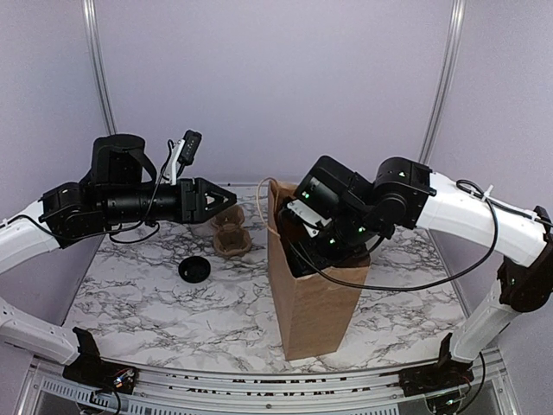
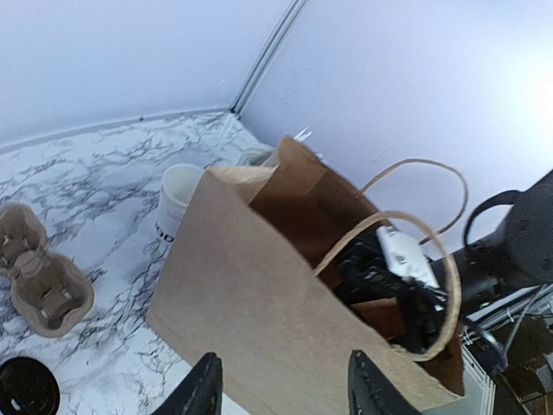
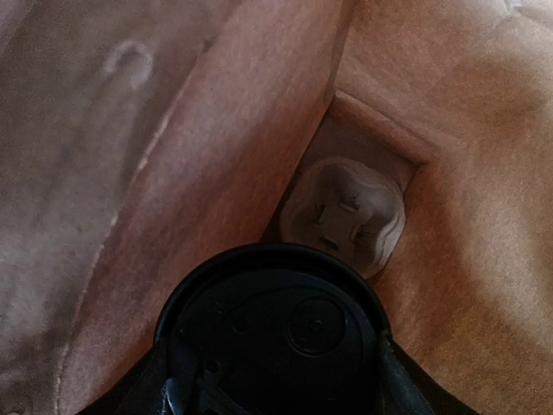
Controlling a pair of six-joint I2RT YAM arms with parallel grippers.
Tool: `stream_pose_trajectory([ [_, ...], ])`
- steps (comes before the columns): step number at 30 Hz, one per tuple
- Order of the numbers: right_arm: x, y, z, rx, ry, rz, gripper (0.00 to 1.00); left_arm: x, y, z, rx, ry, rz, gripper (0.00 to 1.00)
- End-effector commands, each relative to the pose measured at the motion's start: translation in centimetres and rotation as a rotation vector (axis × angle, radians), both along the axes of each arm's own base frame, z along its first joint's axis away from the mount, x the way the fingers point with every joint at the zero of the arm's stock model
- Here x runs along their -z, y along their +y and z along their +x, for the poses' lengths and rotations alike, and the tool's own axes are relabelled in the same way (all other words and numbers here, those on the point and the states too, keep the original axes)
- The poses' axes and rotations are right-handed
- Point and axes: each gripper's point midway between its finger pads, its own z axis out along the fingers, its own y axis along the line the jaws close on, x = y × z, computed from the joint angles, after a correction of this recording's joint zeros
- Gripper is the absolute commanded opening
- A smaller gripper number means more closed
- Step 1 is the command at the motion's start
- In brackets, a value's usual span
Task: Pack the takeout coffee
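From above, we see the bag [image 1: 315, 303] standing upright on the marble surface [image 1: 155, 303], right of centre. The right arm [image 1: 415, 194] reaches over its rim, its end down inside and hidden here. The left claw [image 1: 226, 200] hovers above the surface left of the bag and points toward it. Below it sits a carrier [image 1: 232, 238], and a loose lid [image 1: 193, 269] lies nearer us, to the carrier's left.

In the left wrist view, the left claw's fingers [image 2: 200, 393] stand moderately apart with nothing between them, close to the bag's near wall. A lidless cup [image 2: 177, 203] stands by the bag's far corner. The carrier and the loose lid lie off to the left. Dark parts of the right arm fill the bag's mouth between the handles.

In the right wrist view, we look down into the bag. The coffee [image 3: 272, 333] shows only its black lid. The right claw [image 3: 272, 389] holds it, one finger on each side. It hangs inside the bag, above a second carrier [image 3: 344, 218] that rests on the bag's floor.
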Motion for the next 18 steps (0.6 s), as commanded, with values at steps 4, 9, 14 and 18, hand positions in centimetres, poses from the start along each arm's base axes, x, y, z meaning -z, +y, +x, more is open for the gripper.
stream_pose_trajectory([
  [4, -1.6, 0.2, 0.5, 0.011, -0.017, 0.07, 0.51, -7.0, -2.6, -1.2, 0.145, -0.072, -0.214, 0.55],
  [9, -1.6, 0.0, 0.6, 0.015, -0.019, 0.068, 0.51, -7.2, -4.1, -1.4, 0.184, -0.07, -0.216, 0.56],
  [14, -1.6, -0.2, 0.6, 0.022, -0.022, 0.068, 0.5, -6.2, -5.6, -1.2, 0.185, -0.068, -0.145, 0.53],
  [18, -1.6, -0.4, 0.5, 0.026, -0.021, 0.069, 0.5, -5.6, -5.9, -0.9, 0.155, -0.083, -0.099, 0.38],
])
